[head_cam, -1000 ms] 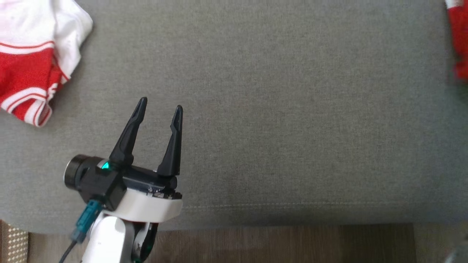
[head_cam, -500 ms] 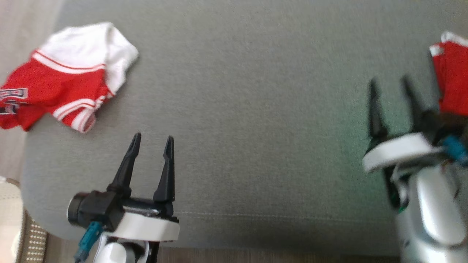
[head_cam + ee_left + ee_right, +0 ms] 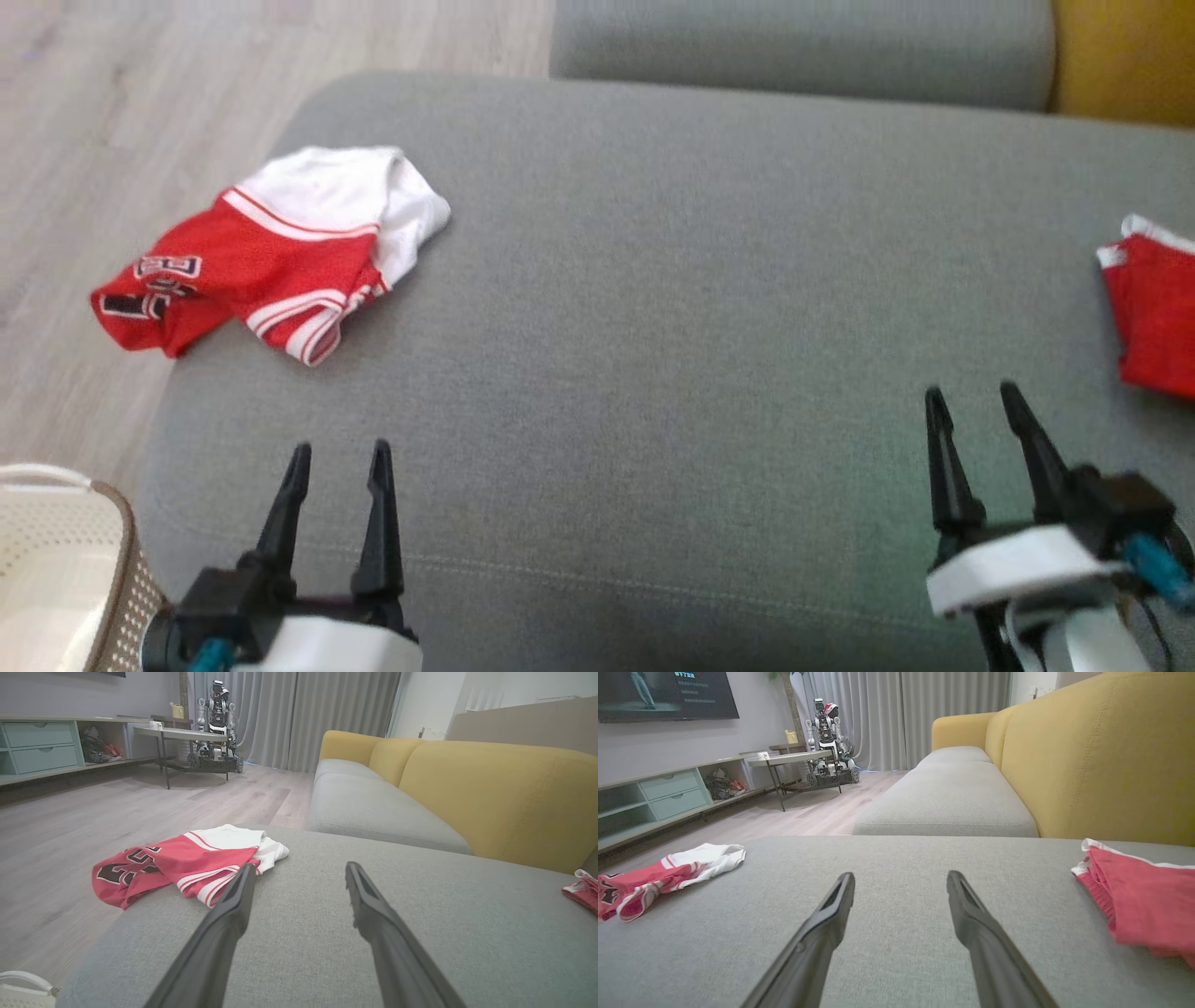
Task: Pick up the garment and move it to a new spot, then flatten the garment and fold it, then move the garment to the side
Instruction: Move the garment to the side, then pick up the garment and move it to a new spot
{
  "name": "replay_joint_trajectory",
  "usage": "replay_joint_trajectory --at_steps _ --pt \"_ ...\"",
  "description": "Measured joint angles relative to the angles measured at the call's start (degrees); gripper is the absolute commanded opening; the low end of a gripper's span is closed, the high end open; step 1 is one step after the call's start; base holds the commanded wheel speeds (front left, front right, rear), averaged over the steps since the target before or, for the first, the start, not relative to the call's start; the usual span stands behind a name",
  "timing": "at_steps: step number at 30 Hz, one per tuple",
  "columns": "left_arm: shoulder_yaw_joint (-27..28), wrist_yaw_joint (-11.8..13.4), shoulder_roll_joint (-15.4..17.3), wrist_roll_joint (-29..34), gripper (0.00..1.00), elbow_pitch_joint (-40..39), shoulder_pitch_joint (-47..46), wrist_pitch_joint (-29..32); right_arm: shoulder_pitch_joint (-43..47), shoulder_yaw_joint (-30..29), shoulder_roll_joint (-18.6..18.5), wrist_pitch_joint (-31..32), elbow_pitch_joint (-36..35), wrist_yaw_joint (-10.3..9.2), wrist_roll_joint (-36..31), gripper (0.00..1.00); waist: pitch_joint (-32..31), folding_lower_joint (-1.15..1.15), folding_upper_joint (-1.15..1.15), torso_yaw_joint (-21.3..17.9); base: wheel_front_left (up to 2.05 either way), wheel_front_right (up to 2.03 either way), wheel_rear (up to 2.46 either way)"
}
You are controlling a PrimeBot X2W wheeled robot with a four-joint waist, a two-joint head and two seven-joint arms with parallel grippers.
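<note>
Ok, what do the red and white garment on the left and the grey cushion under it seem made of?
The red and white garment is probably a thin jersey knit, matte; it drapes limply over the cushion's edge and has striped trim. The grey seat cushion looks like woven upholstery fabric, matte and heathered, with a stitched seam near its front.

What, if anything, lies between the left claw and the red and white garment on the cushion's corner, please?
Nothing visible does. Only bare grey cushion separates the open left claw from the red and white garment, which droops partly over the cushion's edge.
</note>
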Motion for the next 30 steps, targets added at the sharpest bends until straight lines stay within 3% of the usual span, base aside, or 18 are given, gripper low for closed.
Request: replay_joint_trajectory --at_steps 8,12,21,30 --pt "1.7 -0.3 0.1 2.5 1.0 -1.9 2.9 0.0 6.5 -1.8 0.7 0.0 -6.3 0.0 0.8 1.0 -3.6 0.0 0.0 1.5 0.0 0.0 0.0" --pt "1.6 -2.1 0.0 4.3 1.0 -3.8 3.3 0.0 7.1 -2.2 0.7 0.0 -6.2 0.0 1.1 1.0 -4.5 0.0 0.0 1.4 0.0 0.0 0.0" --pt "1.5 -3.6 0.1 6.6 1.0 -4.1 5.4 0.0 10.8 -2.8 0.7 0.0 -5.4 0.0 1.3 1.0 -5.5 0.0 0.0 -0.3 0.0 0.0 0.0" --pt "1.2 -3.7 0.1 6.9 1.0 -3.7 5.3 0.0 10.8 -2.6 0.7 0.0 -5.4 0.0 1.7 1.0 -5.5 0.0 0.0 -2.3 0.0 0.0 0.0"
